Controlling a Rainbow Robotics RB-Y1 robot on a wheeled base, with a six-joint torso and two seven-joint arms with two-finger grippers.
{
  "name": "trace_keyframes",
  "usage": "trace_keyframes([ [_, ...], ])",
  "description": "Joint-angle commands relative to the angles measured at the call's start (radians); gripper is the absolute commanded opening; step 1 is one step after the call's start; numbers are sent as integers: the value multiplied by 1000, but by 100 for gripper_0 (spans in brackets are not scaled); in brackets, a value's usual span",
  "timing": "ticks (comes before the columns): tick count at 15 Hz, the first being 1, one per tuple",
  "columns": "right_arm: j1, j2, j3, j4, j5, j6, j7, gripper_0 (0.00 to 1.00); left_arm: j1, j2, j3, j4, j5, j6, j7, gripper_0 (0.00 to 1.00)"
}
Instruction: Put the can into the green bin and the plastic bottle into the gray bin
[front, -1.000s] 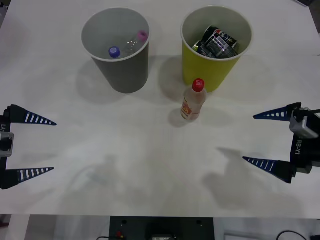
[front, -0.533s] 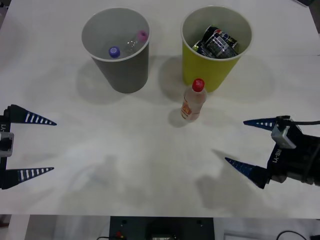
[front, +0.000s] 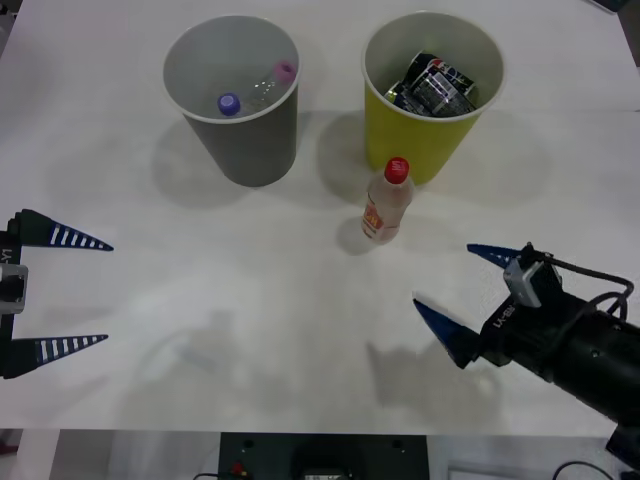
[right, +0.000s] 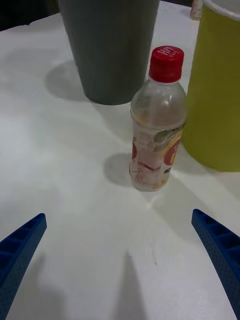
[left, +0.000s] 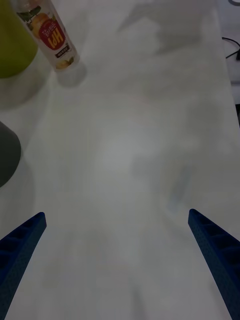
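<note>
— What's the setting?
— A white bench (front: 300, 300), matte and evenly lit, with soft gray shadows spread across its top.
— Anything past the bench?
— Below its near edge there is a dark panel (front: 320, 455) at the middle, with pale floor to either side. A black cable (left: 231, 47) lies just off the bench's edge in the left wrist view.

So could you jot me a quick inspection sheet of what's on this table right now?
Surface: white table, bare in front.
Job's things: small clear plastic bottle with red cap upright beside yellow-green round bin holding dark crushed cans; dark gray round bin.
Clutter: purple-capped and pink-capped bottles inside gray bin.
Grippers: right gripper open, aimed at bottle; left gripper open, at table's left edge.
Cables: black wire on right arm.
Surroundings: dark panel and pale floor past near edge.
</note>
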Motion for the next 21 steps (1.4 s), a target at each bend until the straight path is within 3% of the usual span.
trace_keyframes([
  [1,-146,82,209,58,13,180,-58,100,0,0,0,0,0,0,0,98],
  [3,-192,153,280,137,70,255,-148,100,0,0,0,0,0,0,0,98],
  [8,-198,280,286,301,173,308,-302,100,0,0,0,0,0,0,0,98],
  [16,-230,435,286,476,182,381,-331,100,0,0,0,0,0,0,0,98],
  [21,-272,578,287,647,182,431,-342,100,0,0,0,0,0,0,0,98],
])
